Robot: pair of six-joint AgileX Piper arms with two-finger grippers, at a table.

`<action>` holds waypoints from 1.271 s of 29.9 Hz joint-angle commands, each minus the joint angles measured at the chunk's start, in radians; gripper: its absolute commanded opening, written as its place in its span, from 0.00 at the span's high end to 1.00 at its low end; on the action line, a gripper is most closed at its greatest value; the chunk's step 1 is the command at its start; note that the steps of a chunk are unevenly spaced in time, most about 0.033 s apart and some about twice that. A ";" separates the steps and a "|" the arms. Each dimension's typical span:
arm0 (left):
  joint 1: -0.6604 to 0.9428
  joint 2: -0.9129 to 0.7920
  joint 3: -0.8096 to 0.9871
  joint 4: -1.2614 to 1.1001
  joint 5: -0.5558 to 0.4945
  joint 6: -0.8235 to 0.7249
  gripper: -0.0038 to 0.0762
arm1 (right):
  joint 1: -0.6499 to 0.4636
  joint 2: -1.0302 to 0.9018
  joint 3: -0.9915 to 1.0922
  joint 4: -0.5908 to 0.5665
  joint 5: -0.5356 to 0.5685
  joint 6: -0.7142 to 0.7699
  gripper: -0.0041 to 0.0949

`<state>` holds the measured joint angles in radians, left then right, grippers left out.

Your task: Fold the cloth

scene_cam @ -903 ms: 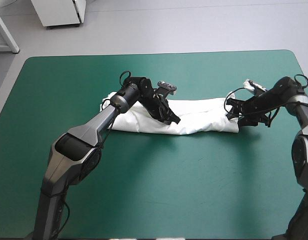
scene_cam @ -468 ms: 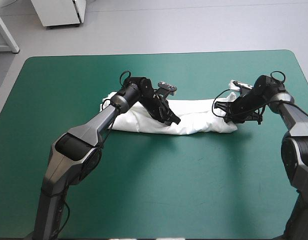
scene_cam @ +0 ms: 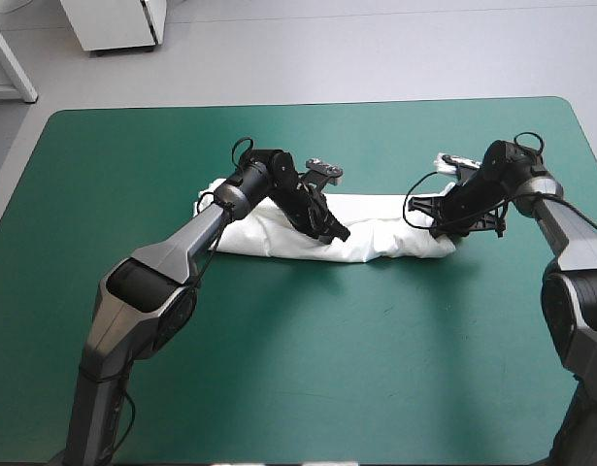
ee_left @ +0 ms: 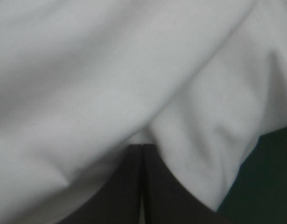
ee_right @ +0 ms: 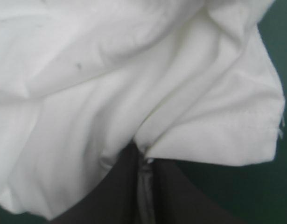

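Starting from the near edge, the teal-green bench [scene_cam: 279, 388] is bare for a good way, and only past its middle we come to the T-shirt [scene_cam: 385, 231]. It lies as a long white band, parallel to the near edge, somewhat closer to the far edge than to the near one.

On the near border of this band, around its middle, we see the left end effector [scene_cam: 334, 233]. In its wrist view the black fingers meet in one point, and the wrinkles of the cloth run together there, so we judge that it pinches the T-shirt.

A little farther, at the end of the band toward the right edge, is the right end effector [scene_cam: 437, 225]. Its fingers are almost together, with a hemmed edge of the T-shirt caught between them.

We judge that the step in hand is the fold across the band's length. The next move calls for the right arm to lift its end and carry it toward the left edge without losing the hem, while the middle does not slide.
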<state>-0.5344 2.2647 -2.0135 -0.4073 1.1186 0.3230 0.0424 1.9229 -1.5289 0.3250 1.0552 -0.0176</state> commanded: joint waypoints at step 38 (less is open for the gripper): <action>0.006 -0.086 -0.016 0.042 0.040 -0.043 0.96 | 0.126 -0.229 -0.312 0.305 0.045 -0.122 0.98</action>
<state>-0.5344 2.2604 -2.0135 -0.3986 1.1188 0.3136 0.1667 1.7542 -1.8058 0.5889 1.1331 -0.1256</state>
